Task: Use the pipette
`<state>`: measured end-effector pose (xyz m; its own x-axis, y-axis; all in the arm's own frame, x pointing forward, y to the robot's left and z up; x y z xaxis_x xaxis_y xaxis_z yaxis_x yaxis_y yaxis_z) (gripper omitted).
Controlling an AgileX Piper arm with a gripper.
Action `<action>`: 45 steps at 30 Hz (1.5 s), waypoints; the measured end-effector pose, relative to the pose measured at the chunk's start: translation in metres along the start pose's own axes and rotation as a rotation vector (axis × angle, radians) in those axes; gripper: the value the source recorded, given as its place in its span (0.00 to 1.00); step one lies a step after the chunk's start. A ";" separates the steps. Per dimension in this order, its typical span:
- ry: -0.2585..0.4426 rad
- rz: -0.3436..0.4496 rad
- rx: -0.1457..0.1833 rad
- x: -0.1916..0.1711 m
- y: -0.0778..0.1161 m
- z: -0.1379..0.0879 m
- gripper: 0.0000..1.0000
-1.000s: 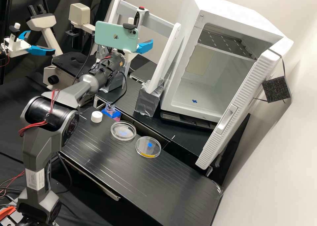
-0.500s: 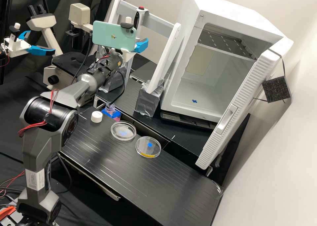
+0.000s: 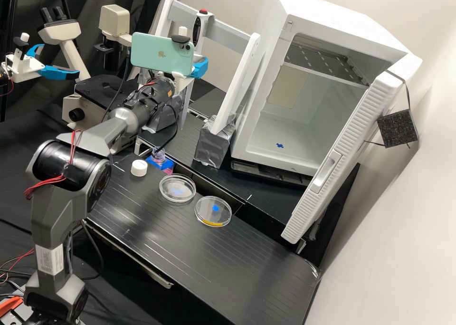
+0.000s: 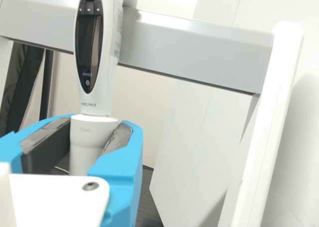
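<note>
Half begun at most: seemingly clamped with the pincer (image 4: 97,122) on the pipette (image 4: 105,100), upright against the crossbar (image 4: 199,49) just beyond the pincer. Left, presumably: lift clear, draw from the bottle (image 3: 164,163), dispense into a petri dish (image 3: 167,192), both below the pincer.

Bright overall; soft glare on black bench (image 3: 213,249); wall (image 3: 403,211) faintly shadowed.
</note>
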<state>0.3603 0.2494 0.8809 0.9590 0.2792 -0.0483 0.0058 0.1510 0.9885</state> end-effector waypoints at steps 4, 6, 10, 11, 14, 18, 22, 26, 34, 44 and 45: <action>-0.001 -0.001 0.000 0.000 0.000 0.000 0.00; 0.000 0.000 0.000 -0.001 0.000 0.000 0.00; 0.002 0.001 0.001 -0.003 0.002 -0.001 0.00; 0.001 -0.001 0.001 -0.003 0.002 -0.001 0.00; 0.002 0.000 0.001 -0.003 0.003 -0.002 0.00; 0.006 -0.007 0.004 -0.006 0.004 -0.005 0.00; 0.003 -0.014 0.028 -0.008 0.006 -0.007 0.00; -0.001 -0.013 0.047 -0.008 0.006 -0.007 0.00; -0.017 0.000 0.081 -0.005 0.011 -0.009 0.00; -0.011 0.021 0.098 -0.002 0.016 -0.012 0.00; -0.010 0.021 0.098 -0.003 0.015 -0.012 0.00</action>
<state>0.3541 0.2619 0.8947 0.9620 0.2719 -0.0268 0.0131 0.0520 0.9986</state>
